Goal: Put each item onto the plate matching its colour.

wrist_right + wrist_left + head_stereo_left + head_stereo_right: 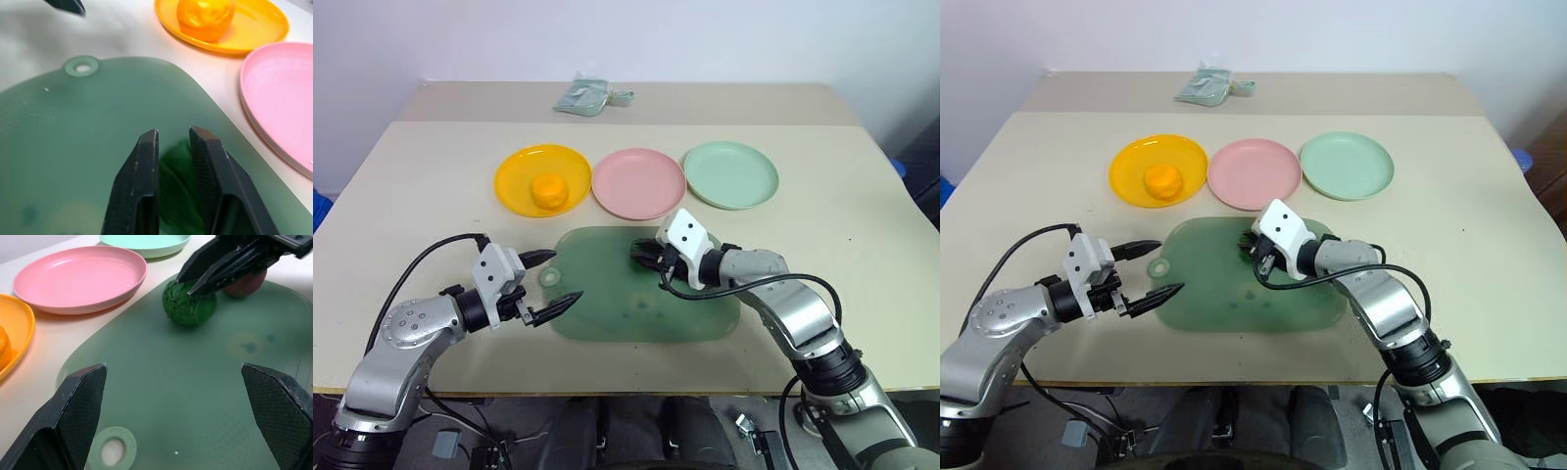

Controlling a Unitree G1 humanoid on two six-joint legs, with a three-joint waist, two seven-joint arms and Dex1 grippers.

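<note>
green textured ball sits on the translucent board, close to the slightly parted fingers of the right gripper, reaching in from the right. left gripper hovers at the board's left edge, fingers spread wide.

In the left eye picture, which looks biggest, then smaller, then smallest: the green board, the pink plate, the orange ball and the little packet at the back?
1. Green board, clearly the biggest.
2. Pink plate.
3. Pale green packet, though it lies farthest from the camera, so it may look smaller than it is.
4. Orange ball, the smallest, sitting on the yellow-orange plate.
</note>
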